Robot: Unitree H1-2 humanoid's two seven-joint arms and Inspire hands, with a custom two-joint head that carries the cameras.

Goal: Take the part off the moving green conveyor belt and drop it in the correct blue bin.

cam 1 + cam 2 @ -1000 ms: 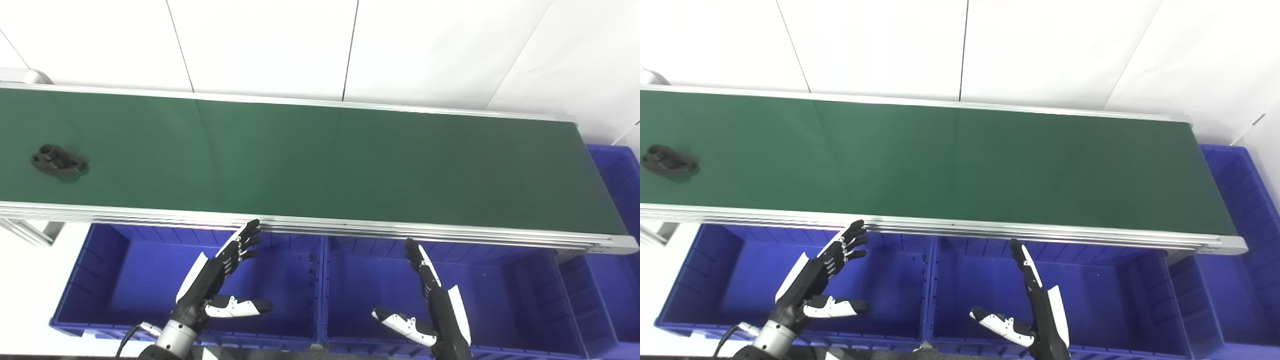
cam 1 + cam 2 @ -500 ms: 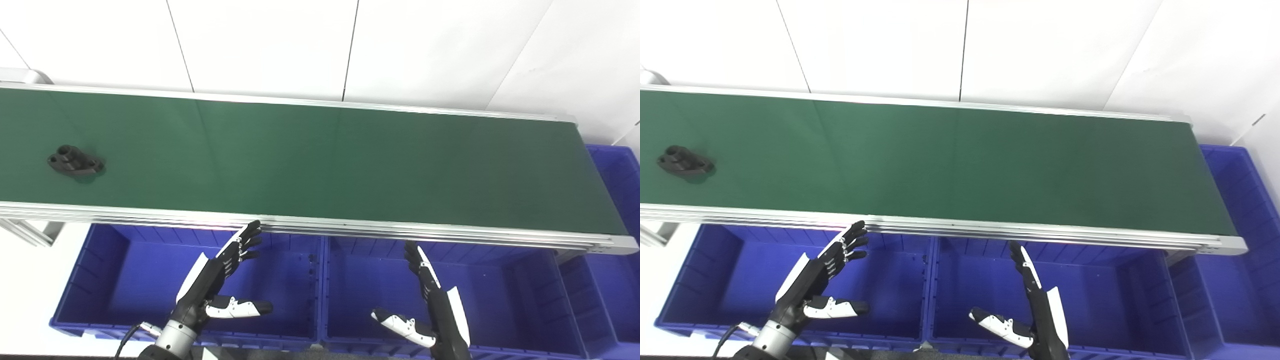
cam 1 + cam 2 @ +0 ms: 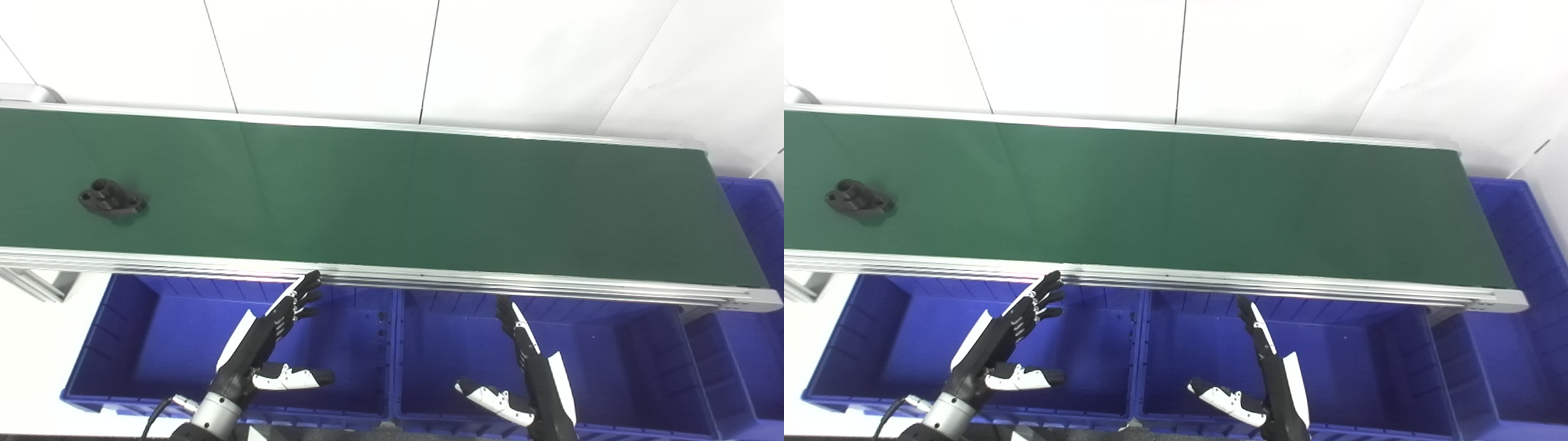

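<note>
The left hand (image 3: 269,331) and the right hand (image 3: 527,361) wait spread and empty over the blue plastic bins (image 3: 153,318), while the small black flanged part (image 3: 113,198) lies far left on the green conveyor belt (image 3: 392,196), so a late reach could miss it.

No readable text, labels or numbers, plain green conveyor belt (image 3: 392,196) (unmarked), plain blue bins (image 3: 184,343)

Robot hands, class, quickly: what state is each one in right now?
Left robot hand: open, holding nothing, above a blue bin.
Right robot hand: open, holding nothing.
</note>
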